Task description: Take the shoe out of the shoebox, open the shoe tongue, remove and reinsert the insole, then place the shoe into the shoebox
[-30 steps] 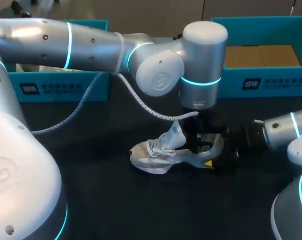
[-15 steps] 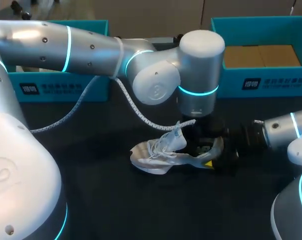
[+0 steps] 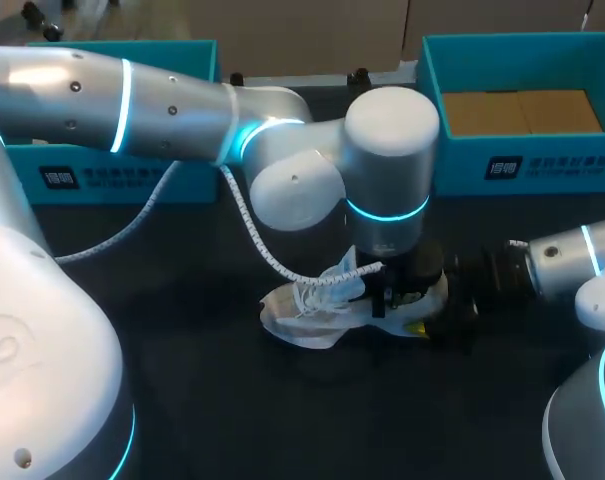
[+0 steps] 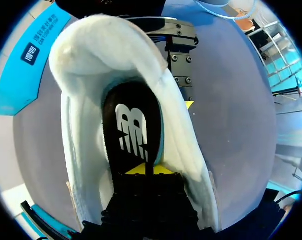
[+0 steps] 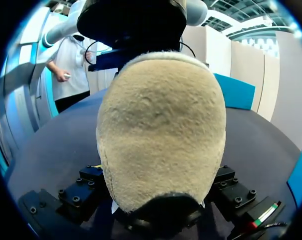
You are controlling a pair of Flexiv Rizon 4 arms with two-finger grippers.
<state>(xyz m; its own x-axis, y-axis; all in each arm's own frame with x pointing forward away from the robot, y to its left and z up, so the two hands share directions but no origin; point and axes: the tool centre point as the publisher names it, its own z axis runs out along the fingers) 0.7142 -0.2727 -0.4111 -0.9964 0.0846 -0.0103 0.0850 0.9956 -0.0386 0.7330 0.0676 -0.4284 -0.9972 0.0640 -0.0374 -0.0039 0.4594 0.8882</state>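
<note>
Black matte table (image 3: pixel 232 420): white mesh sneaker (image 3: pixel 307 320) resting near middle. Teal open-topped cardboard box (image 3: pixel 112 180) at far left. Second teal box (image 3: pixel 522 165), brown floor, at far right. Both well apart from sneaker.

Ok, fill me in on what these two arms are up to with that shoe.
The white shoe lies out on the black table, in front of the teal shoebox. The right gripper looks clamped on its heel from the side, steadying it. The left gripper is down inside the shoe's opening, right at the dark insole, which sits in the shoe. This looks like the insole step.
</note>
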